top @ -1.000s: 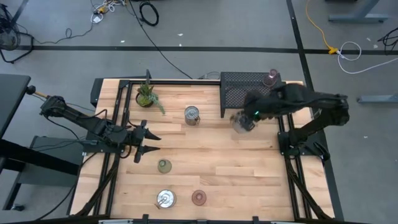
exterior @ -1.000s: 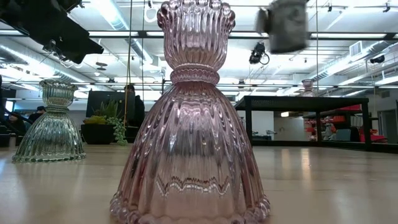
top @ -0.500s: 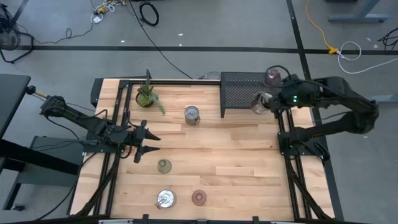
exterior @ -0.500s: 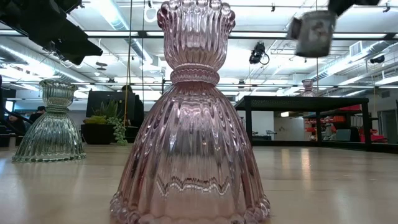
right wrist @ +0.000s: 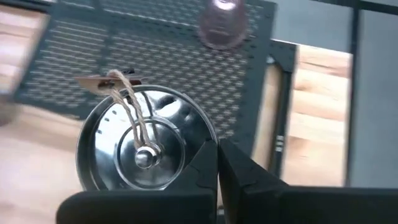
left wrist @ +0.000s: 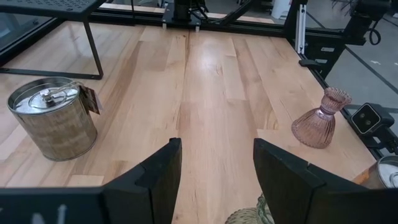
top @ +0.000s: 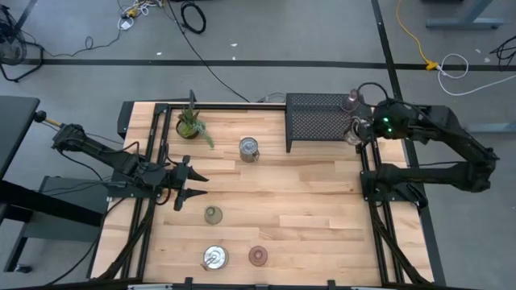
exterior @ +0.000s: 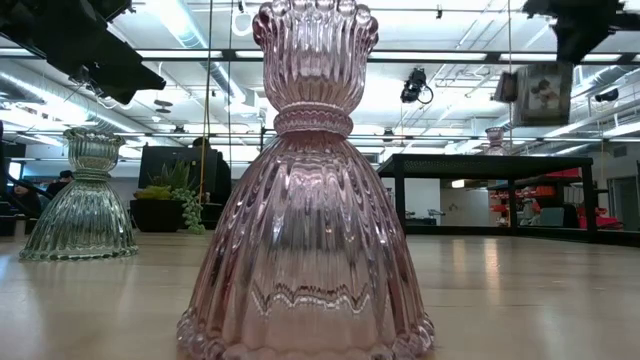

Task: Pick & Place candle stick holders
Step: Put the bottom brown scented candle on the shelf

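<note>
Two arms in view. Right jaws (right wrist: 217, 163) are pinched together on the rim of a shiny silver tin holder (right wrist: 144, 144), which sits just to one side of the fingers with its lid and string tag facing the wrist camera. From overhead, this held holder (top: 353, 130) hangs above the right end of the black mesh shelf (top: 314, 121), close to a pink glass holder (top: 351, 100) standing on that shelf's far right corner; the low view shows it raised well clear of the tabletop (top: 306, 201).

Left jaws (top: 187, 184) are spread apart over the left side of the tabletop, gripping nothing. Just beyond them is an olive green holder (top: 212, 214). A second silver tin holder (top: 249, 149) stands mid-tabletop beside the shelf. Near the front edge are a silver holder (top: 214, 258) and a pinkish holder (top: 258, 256), side by side but apart. Potted plant (top: 190, 124) at the far left corner.
</note>
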Controlling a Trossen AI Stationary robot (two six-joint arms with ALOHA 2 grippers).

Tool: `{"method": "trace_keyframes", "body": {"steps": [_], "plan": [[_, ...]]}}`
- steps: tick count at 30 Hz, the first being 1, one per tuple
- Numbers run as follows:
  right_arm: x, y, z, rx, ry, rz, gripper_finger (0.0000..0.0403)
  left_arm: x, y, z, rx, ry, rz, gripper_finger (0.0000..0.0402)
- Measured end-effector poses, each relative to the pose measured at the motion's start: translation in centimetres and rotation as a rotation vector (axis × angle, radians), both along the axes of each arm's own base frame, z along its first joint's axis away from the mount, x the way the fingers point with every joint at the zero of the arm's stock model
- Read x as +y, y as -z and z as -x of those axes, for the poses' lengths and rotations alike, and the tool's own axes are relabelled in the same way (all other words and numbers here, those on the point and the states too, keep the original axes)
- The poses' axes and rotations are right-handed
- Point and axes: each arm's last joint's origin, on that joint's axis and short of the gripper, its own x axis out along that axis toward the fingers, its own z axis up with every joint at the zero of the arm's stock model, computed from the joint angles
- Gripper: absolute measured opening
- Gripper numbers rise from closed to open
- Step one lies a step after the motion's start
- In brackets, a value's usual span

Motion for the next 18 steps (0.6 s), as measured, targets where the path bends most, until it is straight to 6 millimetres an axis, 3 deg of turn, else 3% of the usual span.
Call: {"method": "trace_keyframes", "body": {"steps": [18], "plan": [[-4.4,0.5,-0.5,0.069,0.092,-0.001,0.0,0.0,0.1,0.0,0.007,-0.003,-0.004,0.0202]]}}
